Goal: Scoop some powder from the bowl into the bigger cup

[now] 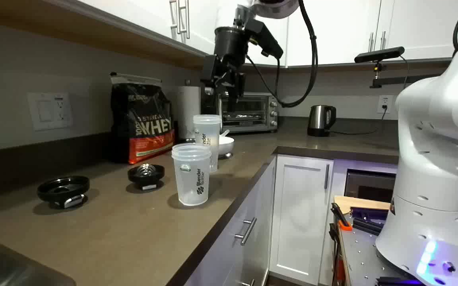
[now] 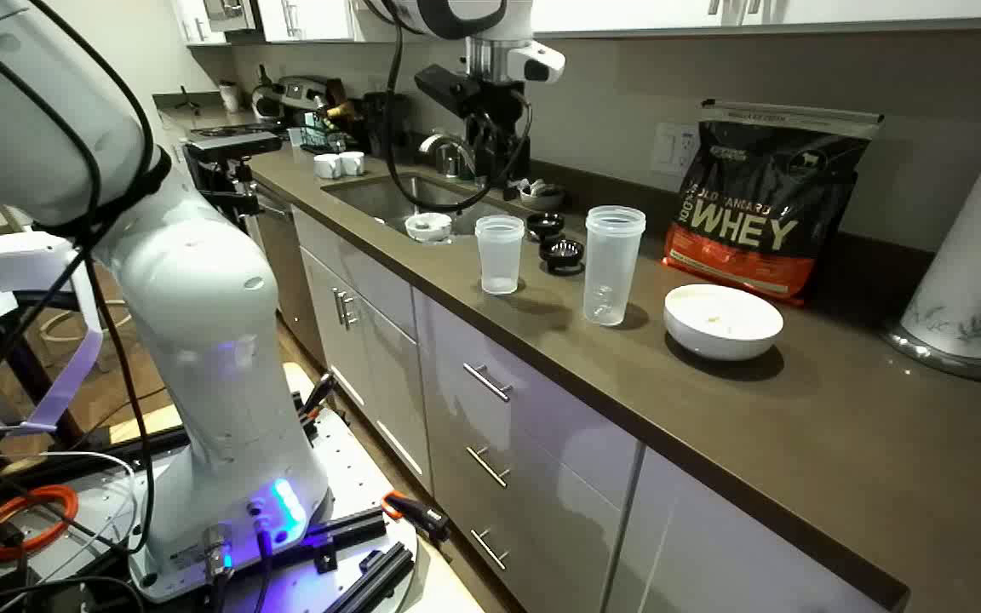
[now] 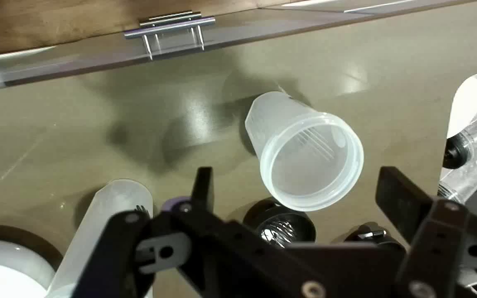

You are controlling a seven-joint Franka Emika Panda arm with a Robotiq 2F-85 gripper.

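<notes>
Along the counter [image 2: 797, 443], in an exterior view, the bigger cup [image 2: 612, 272] stood left of the bowl [image 2: 719, 347]. In the wrist view, the gripper [image 3: 296, 169] gaped wide, empty; crossing high above the cup to the bowl seemed safest.

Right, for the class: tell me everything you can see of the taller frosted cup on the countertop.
The taller frosted cup looks like whitish translucent plastic, narrows slightly downwards and has a ringed, lidless rim. Dark lettering runs up its side, partly hidden in an exterior view by the shorter frosted cup. It stands upright on the brown countertop, between that cup and the white bowl, apart from both; only the countertop appears to touch it. Whether it holds anything is unclear.
</notes>
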